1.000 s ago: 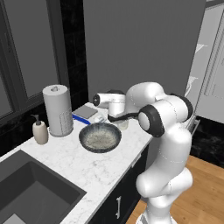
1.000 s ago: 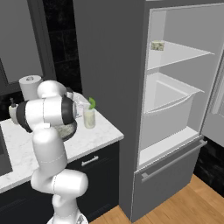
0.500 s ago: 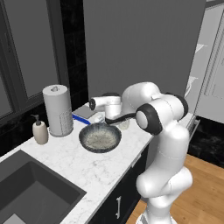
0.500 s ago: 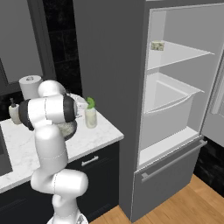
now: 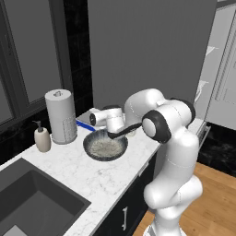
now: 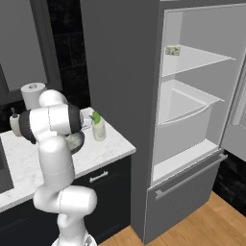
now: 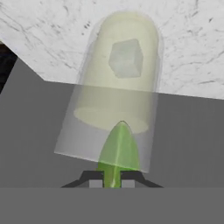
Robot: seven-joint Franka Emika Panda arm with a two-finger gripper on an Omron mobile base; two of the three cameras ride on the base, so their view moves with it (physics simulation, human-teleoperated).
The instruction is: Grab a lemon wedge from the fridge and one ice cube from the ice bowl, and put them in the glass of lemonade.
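My gripper [image 7: 112,181] is shut on the lemon wedge [image 7: 117,148], a small yellow-green wedge pointing down at the mouth of the glass of lemonade [image 7: 87,87]. A pale ice cube [image 7: 126,58] sits in the lemonade. From the right base view, the lemon wedge [image 6: 96,116] sits at the rim of the glass of lemonade [image 6: 99,131] on the marble counter. The ice bowl [image 5: 105,146], dark grey with pale speckled contents, lies just left of my hand. The fridge [image 6: 192,110] stands open to the right, its white shelves showing.
A white paper-towel roll [image 5: 61,116] and a beige soap bottle [image 5: 42,139] stand at the back of the counter, with a sink [image 5: 27,203] to the left. A small item [image 6: 173,50] rests on the fridge's upper shelf. The counter's edge runs close behind the glass.
My hand has sunk a little and shifted left, bringing the lemon wedge down to the glass's rim. The grip has stayed shut.
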